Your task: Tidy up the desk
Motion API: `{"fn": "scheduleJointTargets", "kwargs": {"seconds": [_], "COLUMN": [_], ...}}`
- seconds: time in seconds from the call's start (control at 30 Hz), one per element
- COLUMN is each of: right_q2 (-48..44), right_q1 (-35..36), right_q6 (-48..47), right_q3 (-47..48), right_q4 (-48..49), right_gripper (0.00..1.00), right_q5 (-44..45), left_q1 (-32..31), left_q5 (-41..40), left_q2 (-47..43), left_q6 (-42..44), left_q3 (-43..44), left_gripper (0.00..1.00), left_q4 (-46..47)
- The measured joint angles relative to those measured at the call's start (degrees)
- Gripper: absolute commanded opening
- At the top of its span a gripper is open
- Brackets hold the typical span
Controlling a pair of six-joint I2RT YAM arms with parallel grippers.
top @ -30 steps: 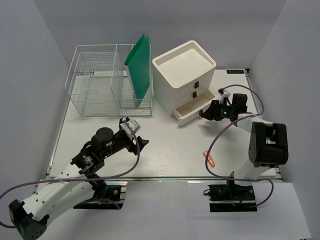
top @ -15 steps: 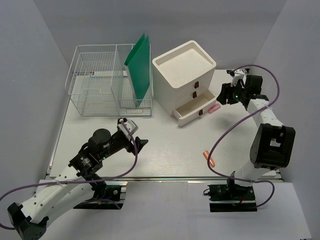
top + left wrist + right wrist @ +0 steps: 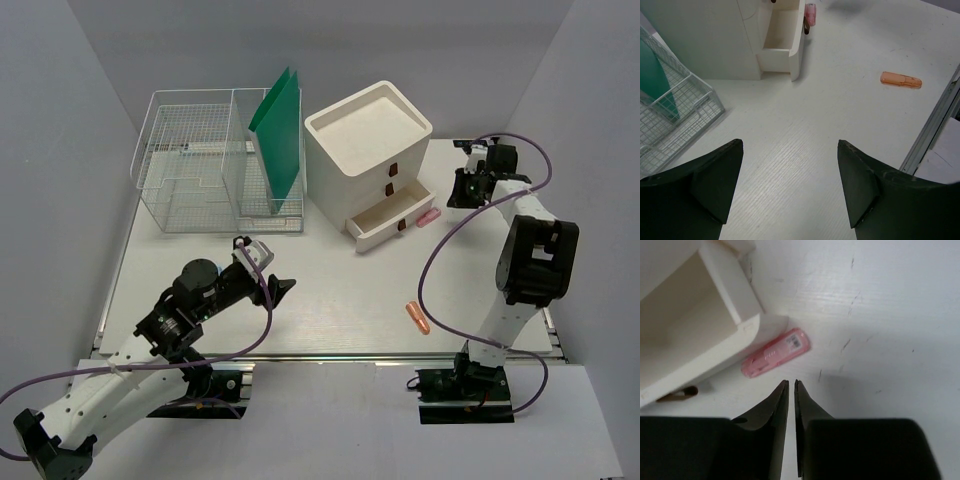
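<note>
Right wrist view puts my right claw [image 3: 791,382] just above the desk [image 3: 880,315], its two fingers drawn almost together with nothing between them: closed and empty. Just ahead of the tips lies a pink stick [image 3: 775,353], touching the outer corner of the open bottom drawer [image 3: 700,335]. It sits outside the drawer, not in it, which I judge is the wrong side for a tidy desk. Its label is too blurred to read, so it may be a small cutter or a memory stick.

From above, an orange stick [image 3: 419,317] lies alone near the front rail [image 3: 330,356], well apart from the drawer box [image 3: 365,140]. My left claw [image 3: 789,145] hovers wide open and empty over bare desk near the wire basket [image 3: 190,170], idle and well away from that orange piece.
</note>
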Motion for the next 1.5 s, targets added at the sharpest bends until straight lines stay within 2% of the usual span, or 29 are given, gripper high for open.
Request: {"fn": "scheduleJointTargets", "kwargs": {"seconds": [0.27,0.57,0.9,1.23,1.5], "right_q2": [9.62,15.12,21.35,22.97,17.46], "right_q1": [0.04,0.07,0.09,0.07,0.07], "right_q6": [2.29,4.42,5.42,5.40,3.98], "right_q3": [9.88,12.22,19.17,18.47,9.86], "right_q4": [-0.33,-0.20,0.04,-0.44,0.57], "right_gripper": [0.20,0.20,0.20,0.20,0.20], "right_q5": [2.01,0.70,-1.95,-5.55,-6.54], "left_q1": [0.00,0.00,0.00,0.00,0.00], "left_q5": [0.13,0.13,0.04,-0.07,-0.07], "left_q2": [0.00,1.07,3.58,4.55,3.72], "left_q6": [0.00,0.00,0.00,0.00,0.00], "left_q3": [0.00,0.00,0.00,0.00,0.00], "left_gripper": [0.86,0.85,0.86,0.86,0.86], "left_q4": [0.00,0.00,-0.02,0.00,-0.02]}}
